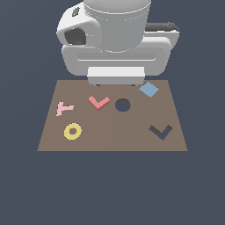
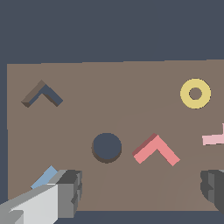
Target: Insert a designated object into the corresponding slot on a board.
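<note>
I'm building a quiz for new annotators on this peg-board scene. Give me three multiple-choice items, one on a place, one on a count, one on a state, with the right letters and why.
1. In the exterior view, the round hole lies where relative to the red chevron piece?
A. To its right
B. To its left
C. Under it

2. How many loose coloured pieces lie on the board?
A. Two
B. Four
C. Six

3. What is the state of the gripper?
A. Shut on the red piece
B. Shut on the ring
C. Open, holding nothing

Answers:
1. A, the hole sits just to the exterior view's right of the chevron.
2. B, there are the red chevron, pink T, yellow ring and blue square.
3. C, the wrist view shows the fingers wide apart with nothing between them; the chevron slot is unfilled.
</note>
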`<state>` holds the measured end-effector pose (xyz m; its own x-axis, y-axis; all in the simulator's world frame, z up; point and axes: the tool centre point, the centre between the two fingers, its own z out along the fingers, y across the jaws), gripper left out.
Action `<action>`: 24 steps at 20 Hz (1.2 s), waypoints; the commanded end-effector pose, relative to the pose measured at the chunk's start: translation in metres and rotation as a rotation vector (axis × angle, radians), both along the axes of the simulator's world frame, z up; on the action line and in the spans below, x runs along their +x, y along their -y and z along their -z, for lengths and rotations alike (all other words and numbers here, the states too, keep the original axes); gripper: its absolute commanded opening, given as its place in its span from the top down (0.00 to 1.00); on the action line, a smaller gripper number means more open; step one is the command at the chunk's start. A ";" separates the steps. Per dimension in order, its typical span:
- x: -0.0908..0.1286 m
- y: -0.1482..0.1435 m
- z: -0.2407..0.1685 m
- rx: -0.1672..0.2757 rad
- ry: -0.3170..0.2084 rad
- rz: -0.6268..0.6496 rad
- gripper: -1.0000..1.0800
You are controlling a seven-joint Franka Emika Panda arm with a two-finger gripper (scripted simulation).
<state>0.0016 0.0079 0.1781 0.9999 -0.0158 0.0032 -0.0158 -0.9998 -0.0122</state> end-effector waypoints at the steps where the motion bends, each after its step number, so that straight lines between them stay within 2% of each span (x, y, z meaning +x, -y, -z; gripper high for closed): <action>1: 0.000 0.000 0.000 0.000 0.000 0.000 0.04; 12: -0.006 0.004 0.013 -0.001 0.000 -0.076 0.04; 24: -0.025 0.022 0.058 -0.005 0.001 -0.332 0.04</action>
<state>-0.0201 -0.0109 0.1274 0.9623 0.2719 0.0034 0.2719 -0.9623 -0.0079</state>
